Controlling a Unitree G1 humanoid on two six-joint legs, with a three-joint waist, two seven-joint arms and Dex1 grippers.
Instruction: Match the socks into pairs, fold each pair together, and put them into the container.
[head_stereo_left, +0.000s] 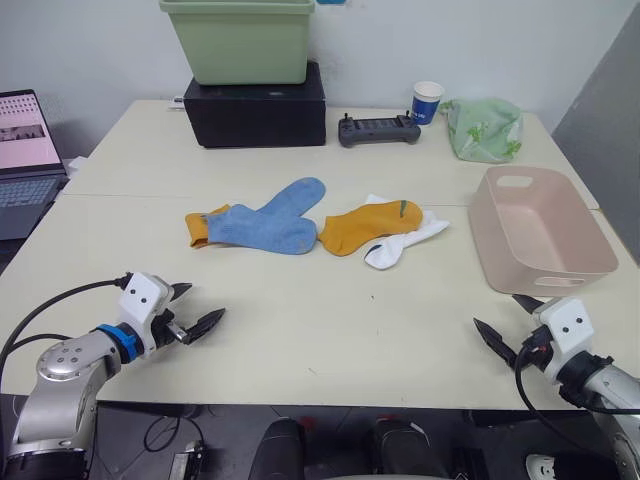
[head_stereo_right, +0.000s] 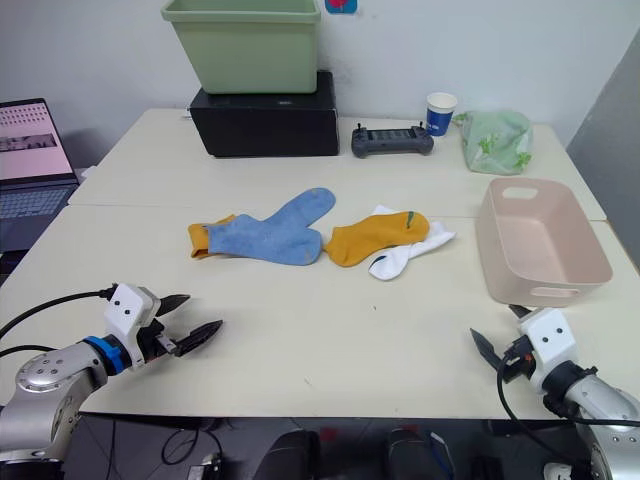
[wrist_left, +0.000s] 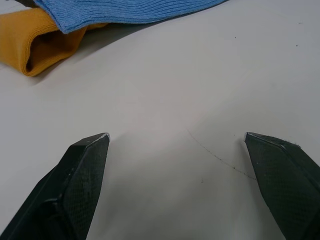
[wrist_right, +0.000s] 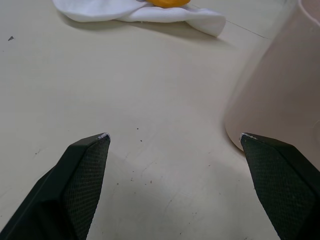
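Hovering near the table's (head_stereo_left: 330, 330) front edge, my left gripper (head_stereo_left: 195, 310) and right gripper (head_stereo_left: 505, 322) gape empty; I'd lift the top blue sock (head_stereo_left: 275, 222) first, sparing the orange sock (head_stereo_left: 200, 225) beneath.

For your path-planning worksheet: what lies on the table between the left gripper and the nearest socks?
Nothing: in the left wrist view, bare table runs from the open left gripper to the mustard-orange sock and blue sock.

A cream table (head_stereo_left: 330, 330) carries a heap of socks (head_stereo_left: 300, 225) at its middle, a pink basket (head_stereo_left: 540, 232), a black box (head_stereo_left: 256, 112), a controller (head_stereo_left: 378, 130), a paper cup (head_stereo_left: 427, 102) and a green bag (head_stereo_left: 484, 128).
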